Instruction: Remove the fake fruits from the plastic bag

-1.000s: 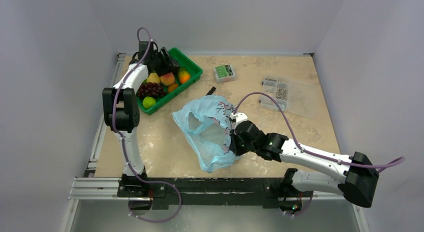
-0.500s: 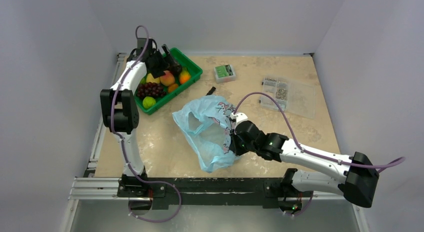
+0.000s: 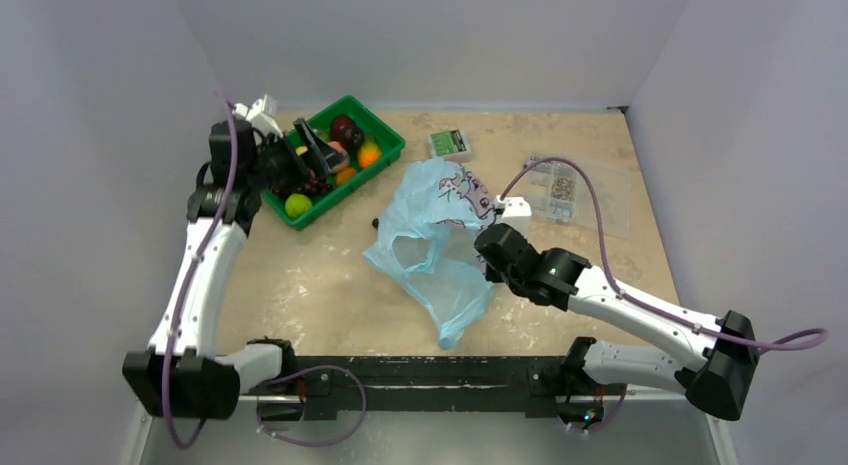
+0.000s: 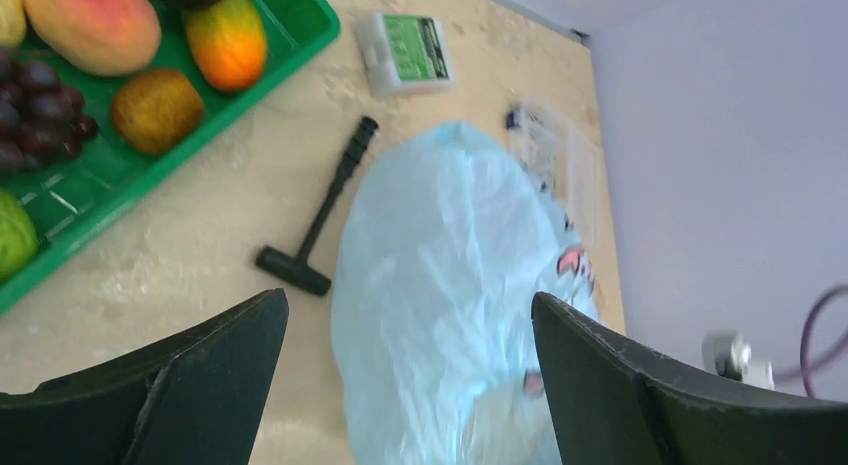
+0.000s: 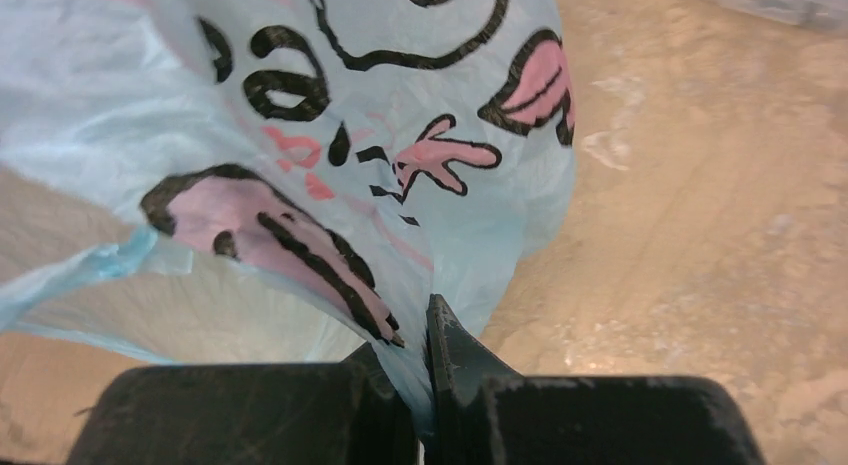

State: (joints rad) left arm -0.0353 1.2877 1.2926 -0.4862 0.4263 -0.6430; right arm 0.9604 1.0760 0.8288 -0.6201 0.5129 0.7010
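The light-blue plastic bag (image 3: 437, 230) with pink-and-black prints is held up over the middle of the table. My right gripper (image 3: 489, 249) is shut on its thin edge, which is pinched between the jaws in the right wrist view (image 5: 425, 330), where the bag (image 5: 300, 135) fills much of the frame. No fruit shows inside it. The fake fruits lie in the green tray (image 3: 388, 137): grapes (image 4: 35, 110), a peach (image 4: 92, 13), a green one (image 3: 297, 204) and others. My left gripper (image 3: 322, 161) is open and empty over the tray, facing the bag (image 4: 450, 285).
A black T-handled tool (image 4: 318, 213) lies on the table between the tray and the bag. A small green-and-white box (image 3: 449, 144) sits at the back. A clear parts organiser (image 3: 580, 190) lies at the back right.
My right gripper has lifted the bag and carried it up and right, away from me. The left arm has risen, its gripper still over the tray.
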